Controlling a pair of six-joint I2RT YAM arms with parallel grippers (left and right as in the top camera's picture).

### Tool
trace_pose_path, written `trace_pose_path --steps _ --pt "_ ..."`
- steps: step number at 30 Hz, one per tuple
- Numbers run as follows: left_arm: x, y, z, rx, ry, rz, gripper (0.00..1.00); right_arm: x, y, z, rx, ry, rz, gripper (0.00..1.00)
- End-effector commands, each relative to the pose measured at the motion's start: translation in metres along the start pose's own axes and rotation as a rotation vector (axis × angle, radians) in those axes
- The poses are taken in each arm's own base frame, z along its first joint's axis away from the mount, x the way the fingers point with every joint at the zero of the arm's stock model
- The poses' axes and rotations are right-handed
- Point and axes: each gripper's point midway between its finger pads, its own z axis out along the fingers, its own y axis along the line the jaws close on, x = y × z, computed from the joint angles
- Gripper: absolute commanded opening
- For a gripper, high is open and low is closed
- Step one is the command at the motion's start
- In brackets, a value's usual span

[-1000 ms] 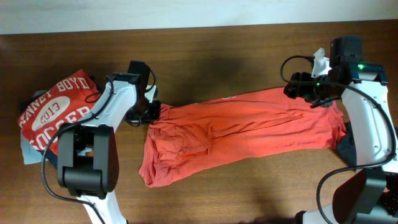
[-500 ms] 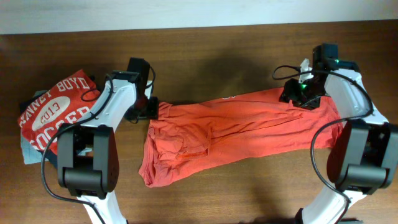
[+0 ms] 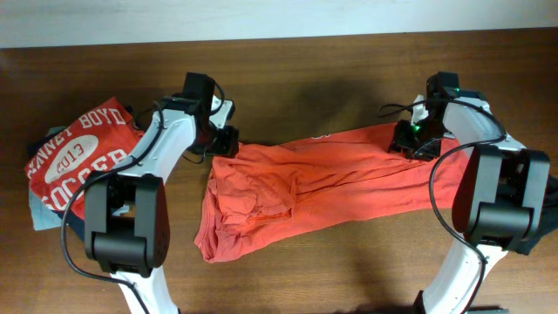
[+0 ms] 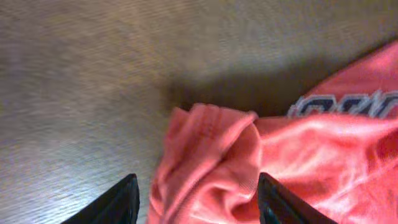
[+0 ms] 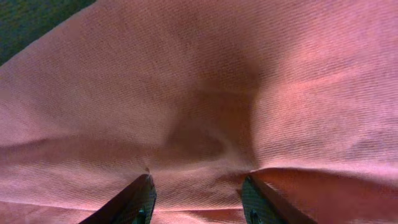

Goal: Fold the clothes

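As it lies stretched out, orange-red shirt [image 3: 349, 174], creased, left end bunched

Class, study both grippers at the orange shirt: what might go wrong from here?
The left gripper stands open around a bunched corner of the shirt; closing there may catch several layers and fold in a lump. The right gripper is open over flat cloth, so it might pinch too little and slip. The shirt's lower left end lies crumpled, so creases may get folded in.

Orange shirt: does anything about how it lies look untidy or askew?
Yes. The orange shirt lies slanted across the table, creased lengthwise, and its left end is bunched into a lump rather than flat.
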Motion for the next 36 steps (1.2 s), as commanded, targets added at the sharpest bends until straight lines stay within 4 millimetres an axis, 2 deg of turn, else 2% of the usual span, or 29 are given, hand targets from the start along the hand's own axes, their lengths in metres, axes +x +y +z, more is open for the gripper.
trace_pose_path --steps 1,5,7,8,11,13,14,17,18,20,22,32,33,36 --pt "-0.007 -0.004 0.001 0.04 -0.015 0.061 0.64 -0.001 -0.006 0.0 0.031 -0.006 0.005 0.5" --pt "-0.011 -0.007 0.003 0.055 -0.035 0.133 0.64 -0.003 -0.008 0.001 0.043 -0.008 0.005 0.5" --pt "-0.01 -0.007 0.008 0.053 -0.027 0.156 0.5 -0.004 -0.009 0.003 0.045 -0.01 0.006 0.5" --pt "-0.008 -0.006 0.011 0.054 -0.016 0.155 0.37 -0.003 -0.01 0.005 0.047 -0.007 0.008 0.49" --pt "0.001 -0.005 0.019 0.057 0.014 0.147 0.11 -0.002 -0.016 0.013 0.071 0.008 0.012 0.49" --pt "0.006 -0.004 0.022 0.058 0.03 0.143 0.01 -0.001 -0.021 0.017 0.095 0.013 0.013 0.45" --pt "0.008 -0.002 0.022 0.051 0.038 0.138 0.01 -0.002 -0.022 0.018 0.098 0.01 0.015 0.39" --pt "0.022 0.015 0.021 -0.018 0.098 0.12 0.0 -0.006 -0.033 0.019 0.118 -0.005 0.056 0.08" --pt "0.028 0.022 0.02 -0.053 0.123 0.116 0.01 -0.007 -0.038 0.018 0.131 -0.008 0.086 0.06" --pt "0.04 0.036 0.016 -0.127 0.181 0.11 0.01 -0.006 -0.047 0.016 0.135 -0.005 0.12 0.04" --pt "0.044 0.042 0.015 -0.148 0.198 0.103 0.01 -0.004 -0.052 0.015 0.136 0.001 0.134 0.04" --pt "0.042 0.074 0.008 -0.209 0.172 -0.033 0.01 -0.004 -0.056 0.014 0.136 0.002 0.144 0.04" --pt "0.041 0.08 0.005 -0.233 0.167 -0.054 0.04 -0.004 -0.056 0.014 0.136 0.002 0.145 0.04" --pt "0.034 0.093 -0.007 -0.273 0.136 -0.121 0.23 -0.003 -0.056 0.014 0.136 0.004 0.145 0.05"
